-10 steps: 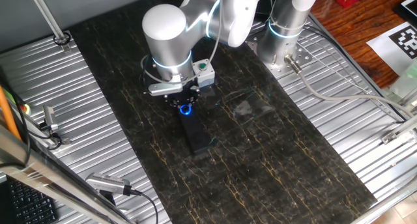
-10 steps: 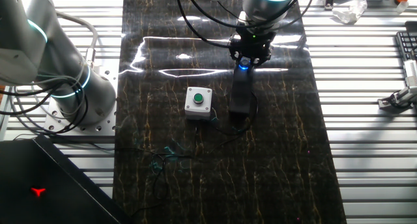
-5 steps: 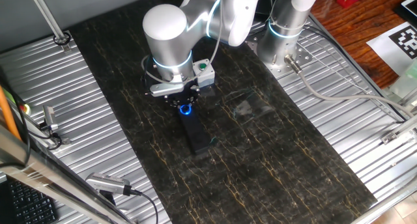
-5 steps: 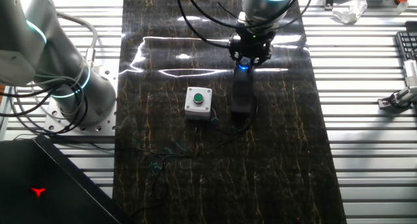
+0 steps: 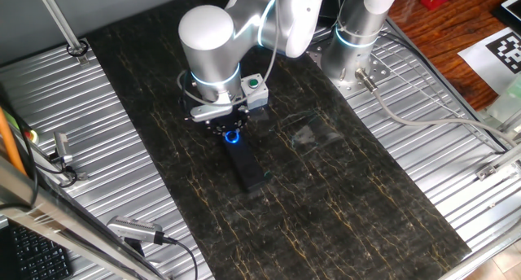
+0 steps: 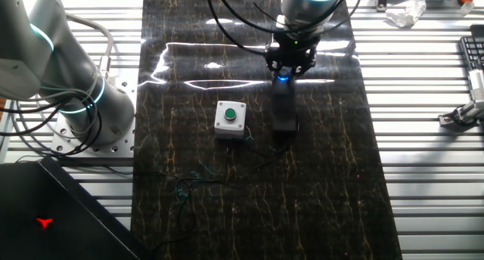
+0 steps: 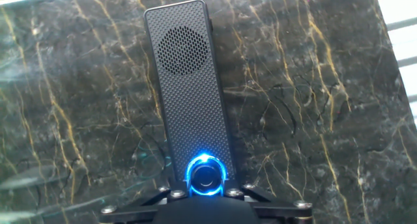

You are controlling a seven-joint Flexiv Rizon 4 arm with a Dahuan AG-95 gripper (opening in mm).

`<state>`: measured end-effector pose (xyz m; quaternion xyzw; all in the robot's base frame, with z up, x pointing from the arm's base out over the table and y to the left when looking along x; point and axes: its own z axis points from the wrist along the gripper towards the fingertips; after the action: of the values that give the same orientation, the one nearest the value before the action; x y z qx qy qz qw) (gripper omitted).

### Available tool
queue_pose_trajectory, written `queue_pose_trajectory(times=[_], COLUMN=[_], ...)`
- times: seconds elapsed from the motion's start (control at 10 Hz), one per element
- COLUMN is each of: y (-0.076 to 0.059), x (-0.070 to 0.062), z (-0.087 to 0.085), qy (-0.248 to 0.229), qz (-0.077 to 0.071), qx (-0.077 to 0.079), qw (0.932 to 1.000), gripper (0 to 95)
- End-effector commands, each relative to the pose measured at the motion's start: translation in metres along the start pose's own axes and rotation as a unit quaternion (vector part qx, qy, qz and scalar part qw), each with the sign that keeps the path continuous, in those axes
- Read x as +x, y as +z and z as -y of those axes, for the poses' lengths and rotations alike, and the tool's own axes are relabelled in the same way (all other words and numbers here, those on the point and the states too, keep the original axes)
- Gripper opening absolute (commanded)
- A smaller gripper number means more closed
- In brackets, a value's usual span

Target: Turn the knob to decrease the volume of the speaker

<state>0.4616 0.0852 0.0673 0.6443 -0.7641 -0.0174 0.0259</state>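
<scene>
Dark marbled worktop [image 7: 326, 87] carries the speaker [image 7: 189, 87], stretching toward 12 o'clock. I point straight down, my fingers [image 7: 207, 196] flanking its knob [image 7: 207, 177] at 6 o'clock. My fingertips are cut off; I cannot tell whether they clamp.

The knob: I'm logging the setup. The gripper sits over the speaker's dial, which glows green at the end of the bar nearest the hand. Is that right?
Not quite: the ring around the knob glows blue, not green, as the hand view shows. The rest holds: the gripper sits over it, at the end of the speaker nearest the hand. There is a green button on the small grey box beside the speaker.
</scene>
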Motion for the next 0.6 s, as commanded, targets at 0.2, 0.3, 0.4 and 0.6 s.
queue_pose_trajectory(times=[0.2,0.3,0.4,0.6], y=[-0.0001,-0.0001,-0.0001,-0.0001], x=[0.0003,0.0003,0.0003,0.0003], z=[-0.0003,-0.0003,-0.0003,-0.0003], qy=[-0.041,-0.058,-0.062,-0.105], qz=[-0.004,-0.008,-0.008,-0.007], qx=[0.000,0.000,0.001,0.000], qw=[0.9992,0.9983,0.9981,0.9944], gripper=[19.0,19.0,19.0,19.0])
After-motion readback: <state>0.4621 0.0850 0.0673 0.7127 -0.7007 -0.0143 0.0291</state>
